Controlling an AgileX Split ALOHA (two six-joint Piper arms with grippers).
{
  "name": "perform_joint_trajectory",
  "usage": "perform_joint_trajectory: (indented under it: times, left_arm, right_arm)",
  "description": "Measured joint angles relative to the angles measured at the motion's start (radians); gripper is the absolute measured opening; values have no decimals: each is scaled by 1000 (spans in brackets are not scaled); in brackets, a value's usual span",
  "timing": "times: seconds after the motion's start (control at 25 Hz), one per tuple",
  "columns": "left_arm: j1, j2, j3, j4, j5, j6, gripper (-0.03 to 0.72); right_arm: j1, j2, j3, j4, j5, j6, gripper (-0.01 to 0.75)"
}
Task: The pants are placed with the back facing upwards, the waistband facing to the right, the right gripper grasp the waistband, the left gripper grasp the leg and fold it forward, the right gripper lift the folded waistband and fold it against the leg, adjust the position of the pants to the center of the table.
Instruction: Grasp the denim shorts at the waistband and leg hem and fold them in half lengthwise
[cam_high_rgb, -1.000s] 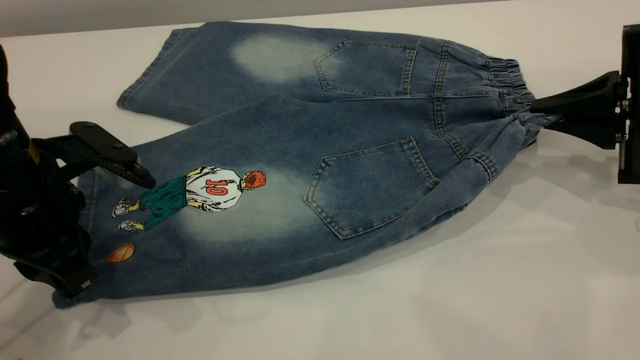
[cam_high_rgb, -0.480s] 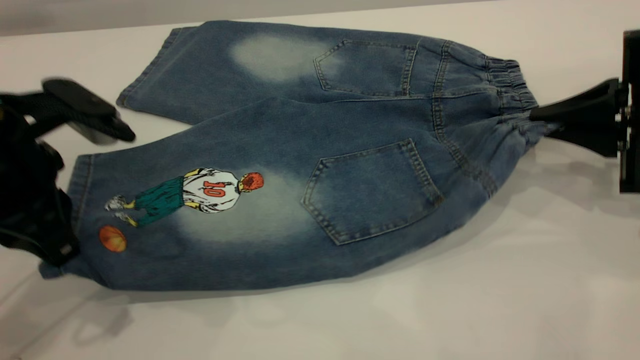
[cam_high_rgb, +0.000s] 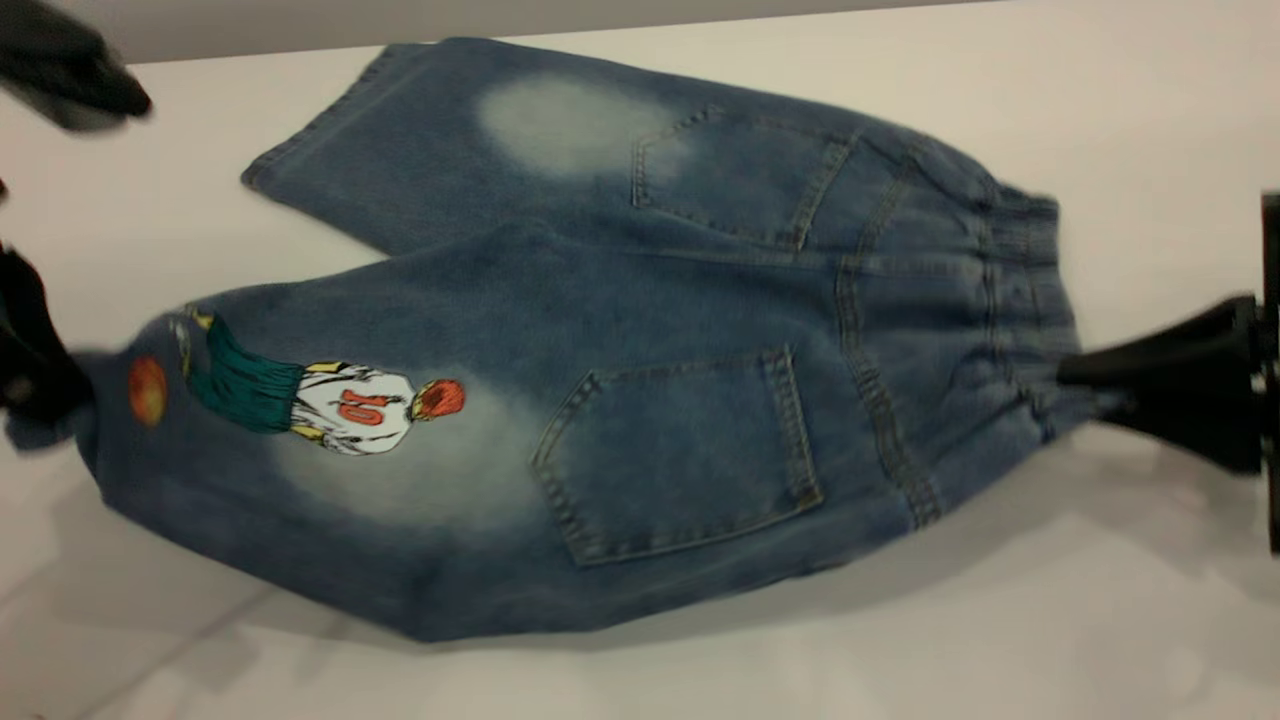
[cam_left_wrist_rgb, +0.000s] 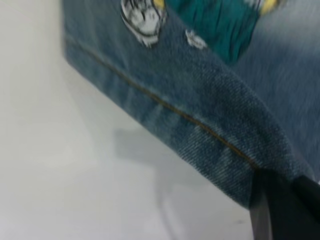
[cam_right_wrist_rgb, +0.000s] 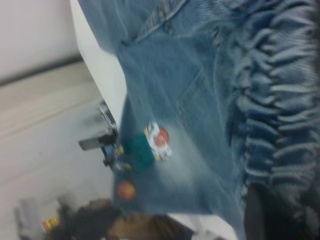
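Observation:
The pants (cam_high_rgb: 640, 300) lie back up on the table (cam_high_rgb: 1000, 620), two back pockets showing. The gathered waistband (cam_high_rgb: 1020, 290) points right, and my right gripper (cam_high_rgb: 1075, 385) is shut on its near part; the wrist view shows the ruched band (cam_right_wrist_rgb: 280, 100) running into the dark gripper (cam_right_wrist_rgb: 265, 212). At the far left, my left gripper (cam_high_rgb: 45, 395) is shut on the hem of the printed leg (cam_high_rgb: 300, 440). Its wrist view shows a black finger (cam_left_wrist_rgb: 280, 205) on the stitched hem (cam_left_wrist_rgb: 190, 120). The near side of the shorts hangs above the table and casts a shadow.
A blurred black part of the left arm (cam_high_rgb: 70, 70) sits at the top left corner. The table's far edge (cam_high_rgb: 700, 22) runs just behind the plain leg. Bare tabletop stretches in front of the shorts and to the right.
The left gripper, open over the hem a second ago, now holds the printed leg's hem and has pulled it left and up. The right gripper has shifted nearer with the waistband. The shorts' near side has lifted.

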Motion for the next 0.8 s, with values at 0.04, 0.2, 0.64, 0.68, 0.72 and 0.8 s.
perform_joint_trajectory:
  times: [0.04, 0.2, 0.64, 0.68, 0.72, 0.8]
  left_arm:
    - [0, -23, 0, 0, -21, 14, 36]
    - [15, -59, -3, 95, -98, -19, 36]
    - [104, -9, -111, 381, -377, -319, 36]
    - [120, 5, -132, 410, -387, -344, 36]
    - [138, 25, -151, 436, -395, -364, 36]
    - [162, 74, -201, 471, -399, -390, 36]
  right_arm:
    - [0, -4, 26, 0, 0, -20, 25]
    - [0, -60, 86, -1, -1, -51, 25]
    - [0, -303, -7, -11, 1, 205, 25]
    - [0, -303, -24, -11, 2, 228, 25]
    - [0, -303, -42, -11, -1, 255, 25]
    - [0, -303, -78, -11, 0, 308, 25]
